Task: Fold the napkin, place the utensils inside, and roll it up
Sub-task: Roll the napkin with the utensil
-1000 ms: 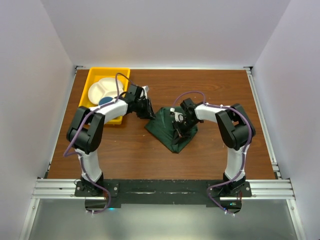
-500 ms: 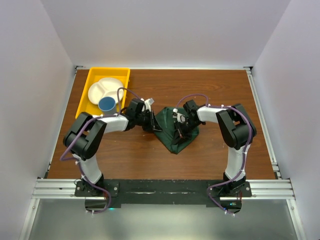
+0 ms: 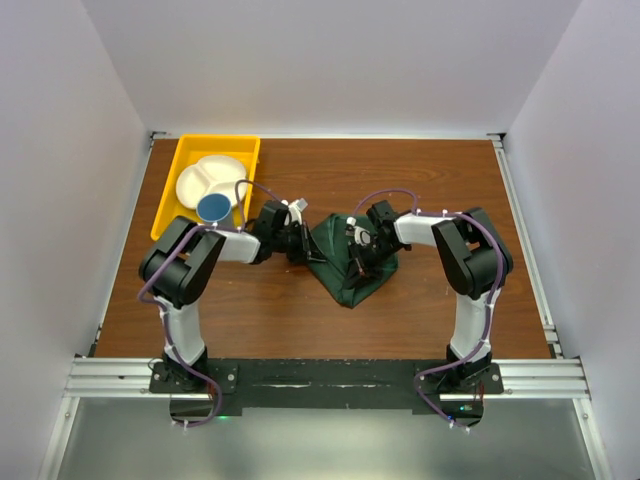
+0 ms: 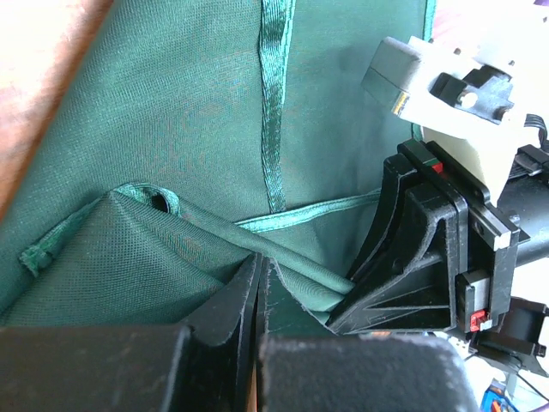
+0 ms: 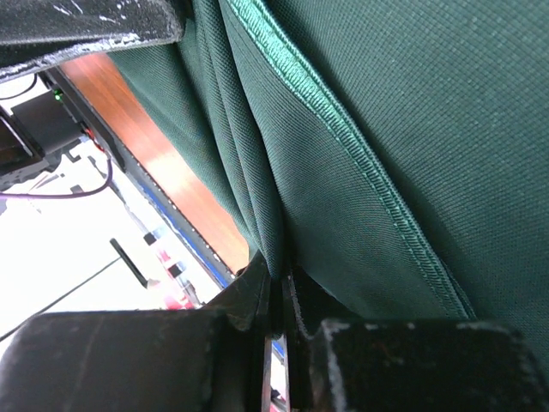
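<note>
The dark green napkin (image 3: 346, 285) lies bunched on the wooden table between my two arms. My left gripper (image 3: 300, 246) is at its left edge. In the left wrist view the gripper (image 4: 259, 266) is shut, pinching a raised fold of the napkin (image 4: 171, 112). My right gripper (image 3: 357, 258) is on the napkin's middle. In the right wrist view the gripper (image 5: 281, 279) is shut on a hanging fold of the napkin (image 5: 412, 129). The right gripper also shows in the left wrist view (image 4: 429, 232), close beside my left fingers. No utensils are in view.
A yellow tray (image 3: 176, 160) stands at the back left. It holds a white divided plate (image 3: 205, 175) and a blue cup (image 3: 211, 207). White walls enclose the table on three sides.
My left arm has swung from beside the tray down and right to the napkin's left edge. The napkin's left corner has drawn inward. The right gripper has barely moved.
</note>
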Motion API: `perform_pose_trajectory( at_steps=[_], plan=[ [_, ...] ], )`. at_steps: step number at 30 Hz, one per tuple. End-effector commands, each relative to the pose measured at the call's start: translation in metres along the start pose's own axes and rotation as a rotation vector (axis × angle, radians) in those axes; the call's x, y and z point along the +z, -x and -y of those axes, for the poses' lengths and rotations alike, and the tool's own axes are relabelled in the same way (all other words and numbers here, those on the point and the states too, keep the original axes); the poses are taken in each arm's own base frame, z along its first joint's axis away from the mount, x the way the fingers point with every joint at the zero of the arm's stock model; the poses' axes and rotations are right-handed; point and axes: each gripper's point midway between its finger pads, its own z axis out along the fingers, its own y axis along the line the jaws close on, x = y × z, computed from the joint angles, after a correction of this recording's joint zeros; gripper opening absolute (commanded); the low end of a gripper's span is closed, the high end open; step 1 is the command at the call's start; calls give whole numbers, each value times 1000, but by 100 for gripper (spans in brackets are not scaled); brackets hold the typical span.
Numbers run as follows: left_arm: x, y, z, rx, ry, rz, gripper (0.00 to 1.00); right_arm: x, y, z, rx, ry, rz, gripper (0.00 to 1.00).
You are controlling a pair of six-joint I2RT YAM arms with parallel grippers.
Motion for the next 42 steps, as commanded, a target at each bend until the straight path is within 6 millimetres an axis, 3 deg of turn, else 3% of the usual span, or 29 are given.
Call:
perform_pose_trajectory(
  at_steps=[1, 9, 14, 17, 22, 24, 26, 27, 33, 39, 42],
  plan=[
    [8, -25, -78, -20, 220, -44, 0, -4, 17, 16, -53, -122, 81, 11],
    [6, -61, -122, -51, 351, -169, 0, -43, 40, -3, -183, -233, 153, 37],
    [5, -68, -130, -55, 372, -204, 0, -71, 54, -18, -346, -292, 217, 58],
    [5, -69, -132, -59, 384, -218, 0, -75, 43, -23, -427, -319, 195, 64],
    [7, -66, -129, -58, 374, -223, 0, -61, 20, -41, -592, -408, 152, 71],
    [7, -65, -127, -64, 364, -224, 0, -64, 28, -49, -649, -482, 226, 77],
    [4, -71, -126, -87, 372, -253, 0, -54, 24, -58, -725, -525, 250, 83],
    [4, -70, -125, -88, 368, -253, 0, -53, 33, -63, -762, -552, 301, 86],
    [3, -66, -121, -84, 367, -262, 0, -25, 57, -58, -826, -674, 338, 94],
    [2, -64, -118, -84, 362, -266, 0, -10, 74, -44, -820, -739, 360, 94],
    [2, -66, -118, -86, 360, -270, 0, -3, 76, -37, -816, -748, 347, 89]
  ],
)
